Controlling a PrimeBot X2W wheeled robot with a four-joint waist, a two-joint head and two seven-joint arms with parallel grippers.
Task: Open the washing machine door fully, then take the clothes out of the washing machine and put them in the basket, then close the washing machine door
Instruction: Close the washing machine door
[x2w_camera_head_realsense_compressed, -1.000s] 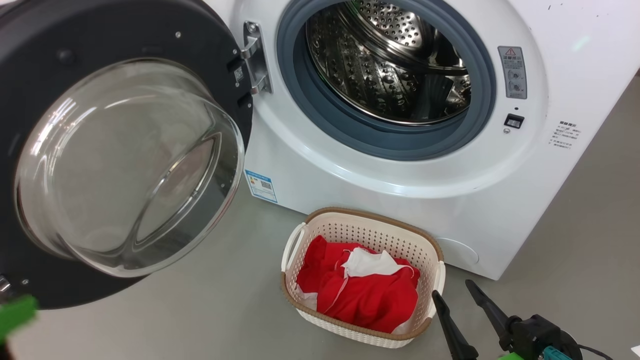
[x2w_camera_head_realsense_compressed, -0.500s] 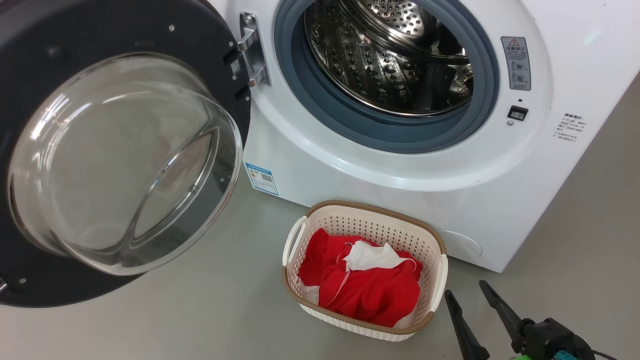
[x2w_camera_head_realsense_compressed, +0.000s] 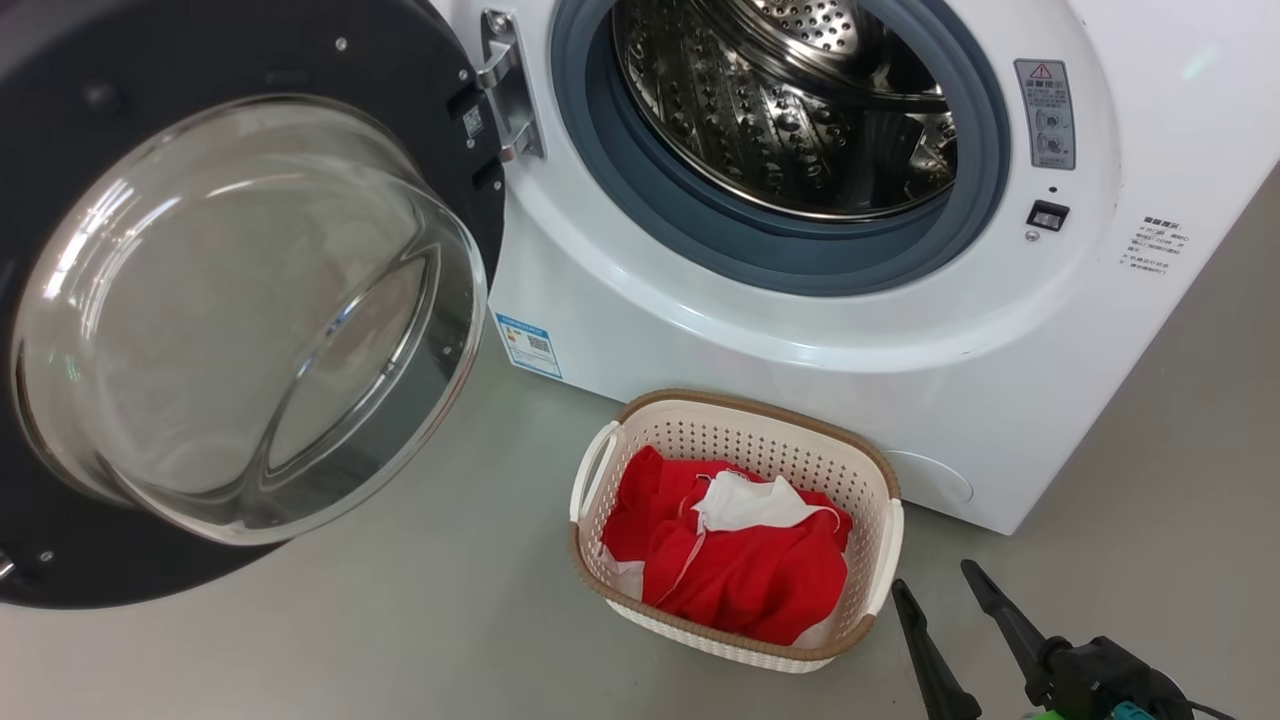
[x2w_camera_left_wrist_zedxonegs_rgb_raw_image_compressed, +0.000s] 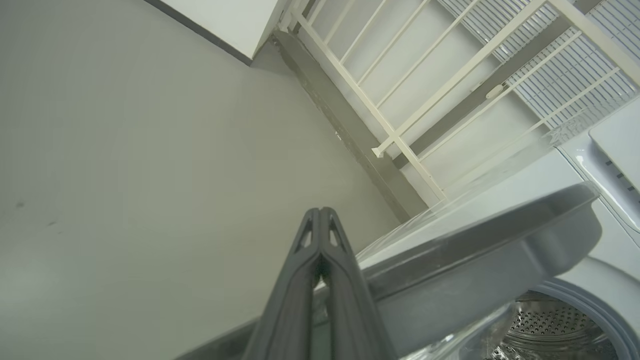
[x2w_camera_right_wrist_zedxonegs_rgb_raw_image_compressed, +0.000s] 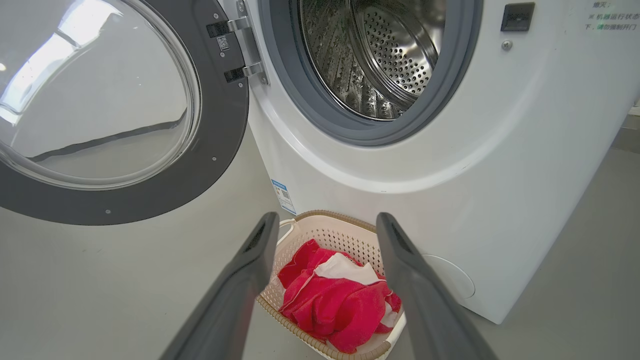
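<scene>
Red-and-white clothes (x2w_camera_head_realsense_compressed: 740, 580) lie in the cream perforated plastic basket (x2w_camera_head_realsense_compressed: 700, 440) on the floor (x2w_camera_head_realsense_compressed: 400, 620) by the white washing machine (x2w_camera_head_realsense_compressed: 750, 350); left tool (x2w_camera_left_wrist_zedxonegs_rgb_raw_image_compressed: 320, 214) pinched together, right tool (x2w_camera_head_realsense_compressed: 933, 577) spread apart.

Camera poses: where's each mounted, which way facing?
Head view: on the head, facing down at the washer, open door left, basket with clothes below; right tool open, lower right.
Left wrist view: on the left wrist, facing along the shut left tool past the door's rim toward a railing.
Right wrist view: on the right wrist, facing through the open right tool at the basket, drum above.
Shared by head and right wrist: door, drum, basket, clothes.
</scene>
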